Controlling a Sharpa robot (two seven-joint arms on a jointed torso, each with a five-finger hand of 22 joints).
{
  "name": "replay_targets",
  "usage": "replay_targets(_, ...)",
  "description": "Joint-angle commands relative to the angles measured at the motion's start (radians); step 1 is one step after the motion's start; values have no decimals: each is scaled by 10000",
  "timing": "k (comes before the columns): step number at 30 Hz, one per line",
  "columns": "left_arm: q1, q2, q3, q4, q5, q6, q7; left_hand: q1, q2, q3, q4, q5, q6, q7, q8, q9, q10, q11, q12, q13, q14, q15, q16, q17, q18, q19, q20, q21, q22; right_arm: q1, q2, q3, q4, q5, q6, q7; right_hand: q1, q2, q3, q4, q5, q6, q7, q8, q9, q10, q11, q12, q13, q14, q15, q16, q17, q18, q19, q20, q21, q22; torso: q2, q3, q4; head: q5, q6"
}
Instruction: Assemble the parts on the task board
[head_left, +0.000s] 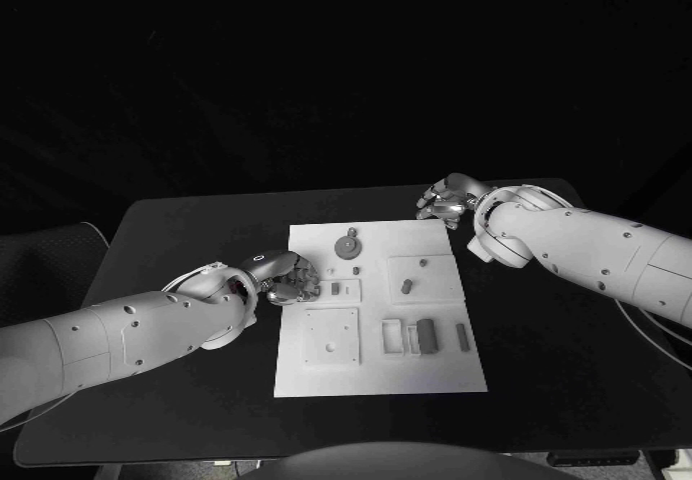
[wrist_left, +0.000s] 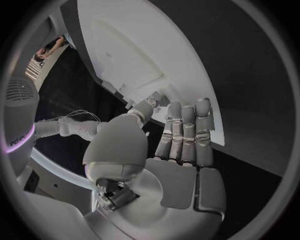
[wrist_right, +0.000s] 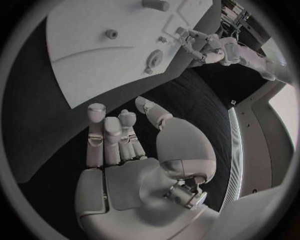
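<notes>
The white task board lies in the middle of the black table. On it are grey parts: a round disc at the far end, small pieces around the middle, and a block and a thin bar near the right edge. My left hand is at the board's left edge; in the left wrist view the hand has straight fingers, holds nothing, and the fingertips reach the board. My right hand is at the board's far right corner. Its palm is bare, and the disc lies ahead of it.
A square raised plate occupies the board's near left part. Bare black table surrounds the board on all sides. In the right wrist view my left hand appears across the board.
</notes>
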Motion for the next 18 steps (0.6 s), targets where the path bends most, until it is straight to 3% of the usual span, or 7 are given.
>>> replay_targets(1,-9,-6,-3,36,66,-275,205,214,-6,32,-177,-20,205,9,102,42,105,-52,82,-12,67,-44,121,-29,601,161,-34,-13,82,-2,4,1,5,-14,143,42,-103,-13,63,-7,61,55,99,62,-12,-63,-2,54,-16,-16,2,39,-14,597,-5,-94,-70,126,1,-1,0,3,1)
replay_targets(6,-9,-18,-3,59,94,-377,327,524,-46,100,-286,-21,594,35,305,141,163,-74,157,-33,118,-92,227,-91,589,247,-76,28,109,-2,4,1,4,-14,158,36,-106,-12,63,-6,60,55,99,63,-12,-63,-2,54,-17,-16,3,39,-14,597,-5,-93,-70,126,1,1,-2,11,2)
replay_targets(18,-9,-29,-3,94,181,-565,460,739,-122,102,-301,-22,769,45,377,184,203,-85,204,-58,148,-121,298,-147,575,290,-107,49,128,-2,0,1,8,-14,169,26,-110,-10,63,-4,59,55,100,63,-12,-63,-1,54,-18,-16,4,38,-15,597,-5,-93,-71,125,0,1,-2,14,7)
